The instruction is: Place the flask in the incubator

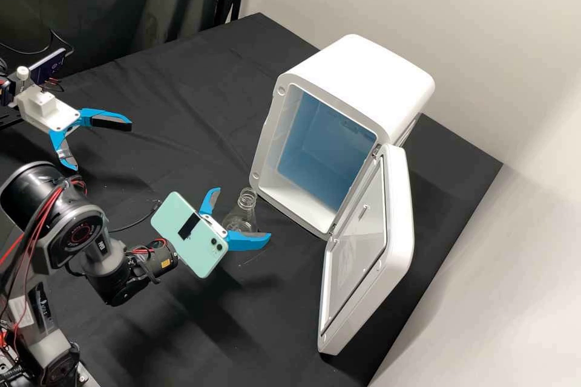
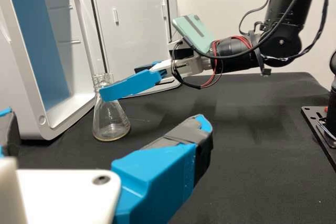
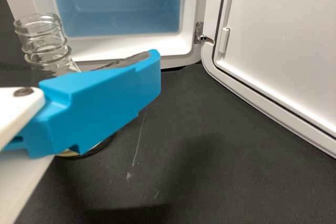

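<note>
Open right end effector at the flask, in front of the open incubator.
Spread blue fingers on either side of the clear, upright conical flask; whether touching the glass, cannot tell. Flask on the black surface, just near-left of the incubator's blue-lined mouth, outside it. White door swung open to the near right, inner face to the left. Mint-green phone mounted behind the right end effector. Far to the left, well apart from the flask, left end effector wide open above the surface, holding nothing.
</note>
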{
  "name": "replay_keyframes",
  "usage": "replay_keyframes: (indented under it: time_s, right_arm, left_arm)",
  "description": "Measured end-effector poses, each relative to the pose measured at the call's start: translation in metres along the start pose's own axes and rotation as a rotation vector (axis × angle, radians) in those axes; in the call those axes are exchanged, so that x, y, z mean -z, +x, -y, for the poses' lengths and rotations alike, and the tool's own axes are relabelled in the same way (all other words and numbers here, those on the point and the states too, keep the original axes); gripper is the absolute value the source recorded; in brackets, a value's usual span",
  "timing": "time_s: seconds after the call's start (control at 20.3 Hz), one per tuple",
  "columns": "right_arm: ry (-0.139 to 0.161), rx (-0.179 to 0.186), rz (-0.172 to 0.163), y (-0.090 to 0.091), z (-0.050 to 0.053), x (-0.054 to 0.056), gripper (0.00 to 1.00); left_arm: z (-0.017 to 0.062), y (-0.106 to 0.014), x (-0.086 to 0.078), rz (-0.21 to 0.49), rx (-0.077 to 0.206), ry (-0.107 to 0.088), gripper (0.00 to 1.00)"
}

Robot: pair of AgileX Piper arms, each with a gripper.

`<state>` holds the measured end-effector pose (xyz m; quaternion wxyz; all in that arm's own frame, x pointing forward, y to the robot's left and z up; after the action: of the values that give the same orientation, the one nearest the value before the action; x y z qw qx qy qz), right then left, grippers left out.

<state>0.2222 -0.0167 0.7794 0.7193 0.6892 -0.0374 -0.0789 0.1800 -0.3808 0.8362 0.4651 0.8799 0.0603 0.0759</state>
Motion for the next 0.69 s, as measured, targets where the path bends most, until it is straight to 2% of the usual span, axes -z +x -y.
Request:
replay_keyframes:
  time_s: [0.2, 0.39, 0.54, 0.69]
  right_arm:
    - [-0.01, -0.011, -0.007, 0.007, 0.0, 0.004, 1.0]
    - [-0.02, 0.017, -0.022, 0.012, 0.008, 0.008, 1.0]
    - [-0.024, 0.036, -0.014, 0.017, 0.014, 0.008, 1.0]
    - [-0.045, 0.051, -0.002, 0.021, 0.02, 0.007, 1.0]
  left_arm:
    - [0.0, 0.0, 0.0, 0.0, 0.0, 0.0, 1.0]
    - [0.0, 0.0, 0.0, -0.001, 0.0, -0.001, 1.0]
    - [0.0, 0.0, 0.0, -0.001, 0.0, -0.001, 1.0]
    - [0.0, 0.0, 0.0, 0.0, 0.0, -0.001, 1.0]
